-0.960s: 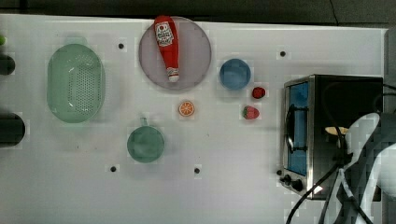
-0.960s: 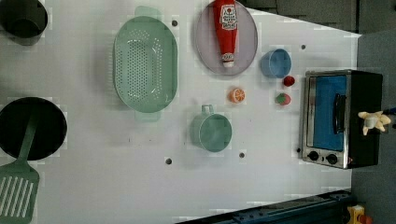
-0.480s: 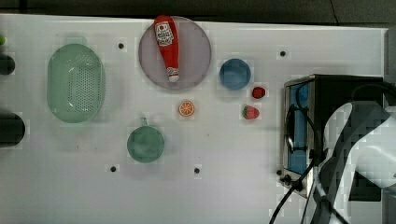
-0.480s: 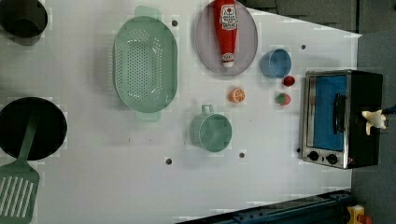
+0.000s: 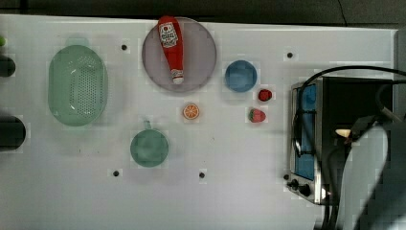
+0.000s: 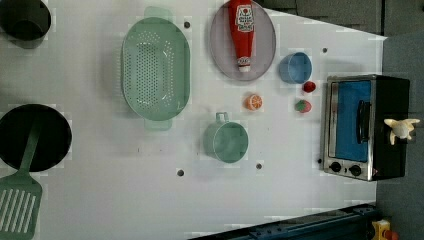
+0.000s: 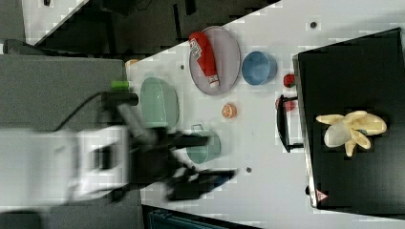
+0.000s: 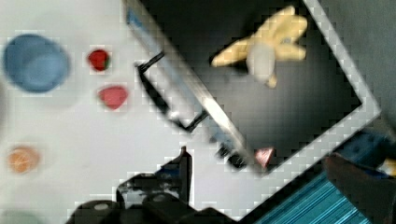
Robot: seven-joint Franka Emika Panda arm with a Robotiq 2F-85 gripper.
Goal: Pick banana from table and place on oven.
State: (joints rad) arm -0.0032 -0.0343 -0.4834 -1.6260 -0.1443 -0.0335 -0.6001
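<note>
The dark gripper (image 8: 184, 170) hangs over the large white rectangular table (image 5: 239, 191) with nothing in it. It is released, wide open.

Closest to it is the knob end of the boxy toaster oven with a black top, silver front and blue-tinted glass door (image 6: 350, 120). The oven's bar handle is a little beyond. Farther across the black top, well apart from the gripper, lies the pale yellow peeled banana (image 7: 351, 130). It rests flat on the oven.

On the table in front of the oven door, near the gripper, are a red strawberry (image 5: 257, 115) and a small dark-red round fruit (image 5: 265, 95). The round blue bowl (image 5: 241, 75) sits just beyond them, and the orange half (image 5: 191, 111) lies off to the side. Farther out stand the green handled cup (image 5: 149, 148) and the grey round plate (image 5: 201, 57), which carries a red ketchup bottle (image 5: 172, 48). Farthest away are the pale green perforated colander (image 5: 77, 85), the black round pan (image 6: 35, 137) and the green slotted spatula (image 6: 19, 205).
</note>
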